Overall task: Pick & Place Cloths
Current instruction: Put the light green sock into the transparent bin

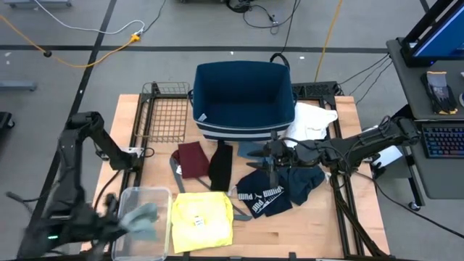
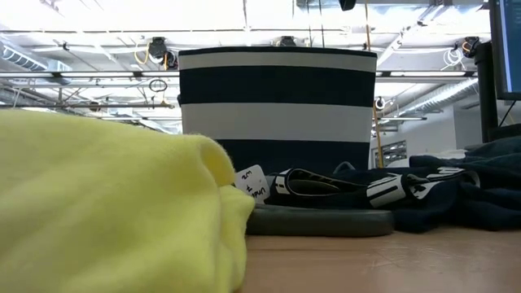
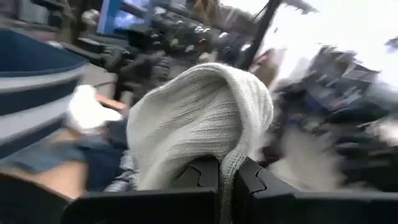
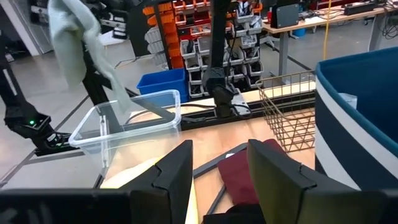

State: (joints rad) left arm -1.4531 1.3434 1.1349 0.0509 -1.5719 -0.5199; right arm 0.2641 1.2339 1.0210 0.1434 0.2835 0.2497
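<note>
Cloths are what I'm sorting, and my left claw (image 3: 227,180) is pinched tight on a pale grey knit cloth (image 3: 199,118), dangling over the clear tub (image 1: 138,217) at the bench's (image 1: 362,217) front left corner. My worry: the cloth hangs long, so a careless release could drape it over the tub's rim rather than inside. My right claw (image 4: 217,168) hovers with its fingers partly apart and empty above the pale blue cloth, beside the navy lettered fabric (image 1: 262,196). Dropping there could snag two layers at once. The yellow T-shirt (image 1: 201,221) lies just beside the tub; the striped basket (image 1: 243,101) stands behind.
</note>
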